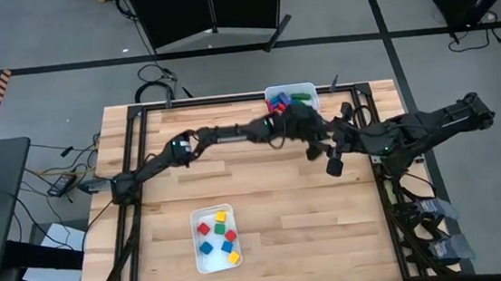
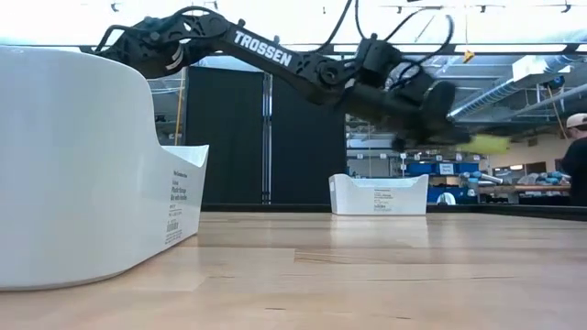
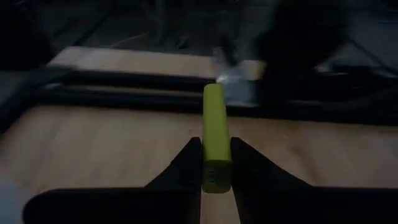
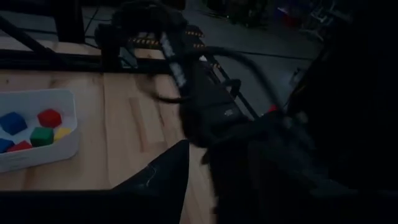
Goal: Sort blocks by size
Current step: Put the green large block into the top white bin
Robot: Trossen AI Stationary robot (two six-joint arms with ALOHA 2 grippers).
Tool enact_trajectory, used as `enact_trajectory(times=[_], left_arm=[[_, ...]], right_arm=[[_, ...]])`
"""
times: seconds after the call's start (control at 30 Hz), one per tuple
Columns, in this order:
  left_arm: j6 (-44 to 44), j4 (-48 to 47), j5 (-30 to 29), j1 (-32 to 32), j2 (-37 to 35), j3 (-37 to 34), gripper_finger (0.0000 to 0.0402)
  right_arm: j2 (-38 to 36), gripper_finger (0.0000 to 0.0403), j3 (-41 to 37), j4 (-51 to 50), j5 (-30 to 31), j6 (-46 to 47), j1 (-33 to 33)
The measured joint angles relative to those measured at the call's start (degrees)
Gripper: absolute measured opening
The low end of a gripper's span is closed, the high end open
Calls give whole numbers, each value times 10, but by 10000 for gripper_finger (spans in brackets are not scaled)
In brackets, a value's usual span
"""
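Note:
A yellow-green long block (image 3: 216, 118) is shut in my left gripper (image 3: 216, 144). The left arm reaches across the table, so the gripper (image 1: 312, 133) hangs high just near of the far white tray (image 1: 275, 93). That tray holds long red, blue and green blocks (image 1: 294, 97). The low view shows the yellow block (image 2: 483, 144) blurred, well above the tabletop. Small red, blue, green and yellow cube blocks (image 1: 218, 234) lie in the near white tray (image 1: 198, 245). My right gripper (image 1: 334, 159) hangs close by, right of the left one. My left gripper pinches the block's near end (image 3: 216, 171) between its two fingers (image 3: 189, 163), one on each long side. The fingers lie along the block and point nearly level, slightly down. The rest of the block sticks out past the fingertips, clear of the table.
Black frame rails (image 1: 229, 99) run round the tabletop. In the low view the near tray (image 2: 83, 183) fills the left side and the far tray (image 2: 378, 194) stands mid-table. A person (image 2: 578, 156) stands beyond the table. Bare wood (image 1: 313, 226) lies right of the near tray.

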Motion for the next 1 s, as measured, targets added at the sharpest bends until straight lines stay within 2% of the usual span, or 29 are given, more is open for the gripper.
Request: enact_trajectory(times=[0.27,0.67,0.8,1.0], left_arm=[[0,-98,-33,62,-29,-1,60],[1,-207,-92,120,-56,-1,60],[1,-221,-122,129,-55,-1,60],[-3,-221,-120,135,-55,-1,70]], right_arm=[[-5,178,0,0,0,-2,3],[-5,173,0,0,0,-2,4],[-5,173,0,0,0,-2,4],[-5,170,0,0,-1,1,4]])
